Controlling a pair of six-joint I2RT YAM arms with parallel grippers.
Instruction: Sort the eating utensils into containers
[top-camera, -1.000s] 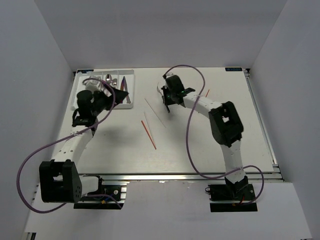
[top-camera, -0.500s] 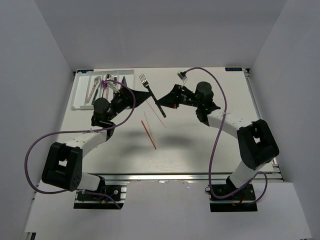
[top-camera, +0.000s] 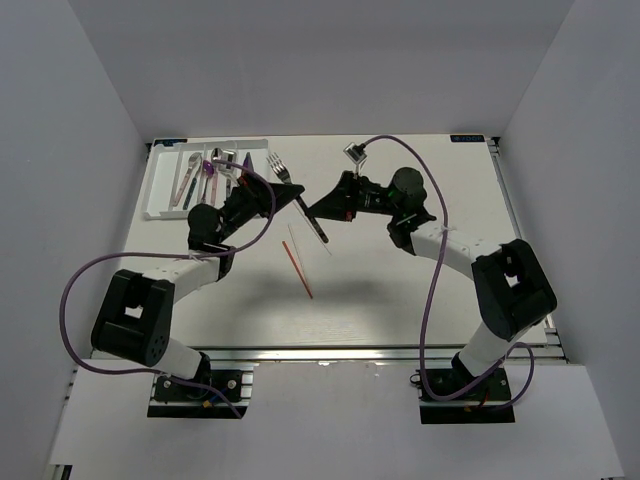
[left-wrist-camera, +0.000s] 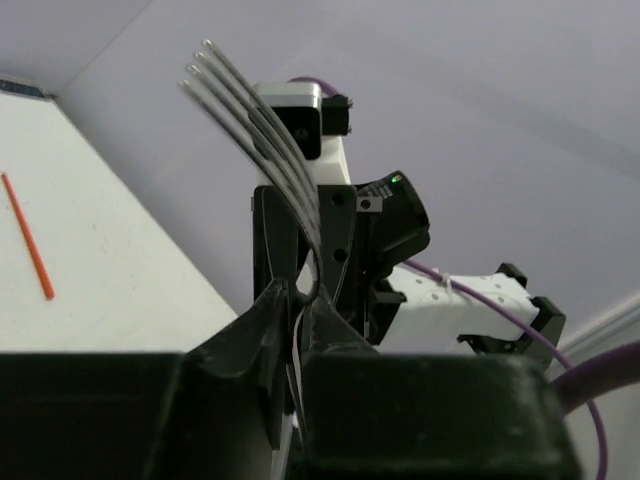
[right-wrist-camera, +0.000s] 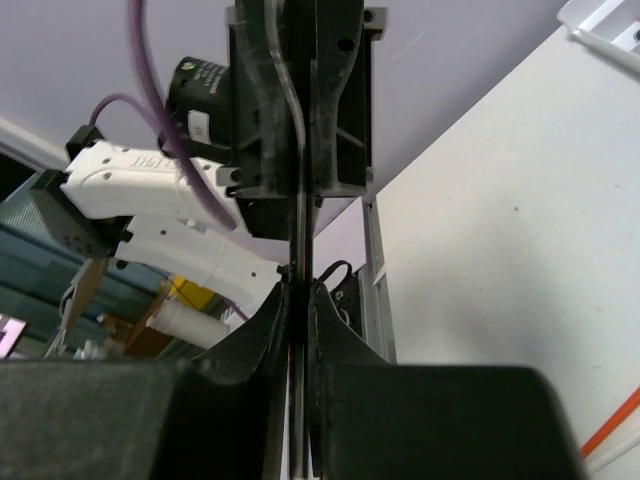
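White tray (top-camera: 152, 185) was recorded at the far-left corner of the table (top-camera: 450, 280). Its long slots were loaded with several utensils laid lengthwise, among them a pale spoon (top-camera: 186, 172), a purple-tinted piece (top-camera: 210, 166) and a silver spoon (top-camera: 222, 157); exact slot assignment could not be resolved. A fork (top-camera: 284, 172) was held in mid-air just right of the tray, clamped near the neck by the left gripper (left-wrist-camera: 300, 295) and along the handle by the right gripper (right-wrist-camera: 298, 290). A red chopstick (top-camera: 297, 268) was noted on the table.
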